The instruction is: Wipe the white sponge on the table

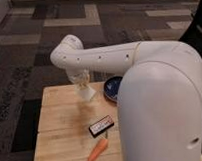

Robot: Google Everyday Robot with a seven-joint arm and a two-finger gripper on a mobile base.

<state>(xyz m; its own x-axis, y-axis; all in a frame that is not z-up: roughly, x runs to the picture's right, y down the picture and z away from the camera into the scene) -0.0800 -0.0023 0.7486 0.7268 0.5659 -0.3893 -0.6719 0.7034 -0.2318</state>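
The light wooden table [57, 133] fills the lower left of the camera view. My white arm reaches left across its far edge and bends down at the elbow. My gripper [84, 88] hangs over the far middle of the tabletop, pointing down. A small off-white block, the white sponge [87, 94], sits at its tips well above the wood, and the gripper looks shut on it. My arm's large white body hides the right part of the table.
A dark blue bowl [112, 88] stands right of the gripper at the table's far edge. A black bar with white print [101, 126] lies nearer the front, with an orange carrot [97, 152] below it. Patterned dark carpet surrounds the table.
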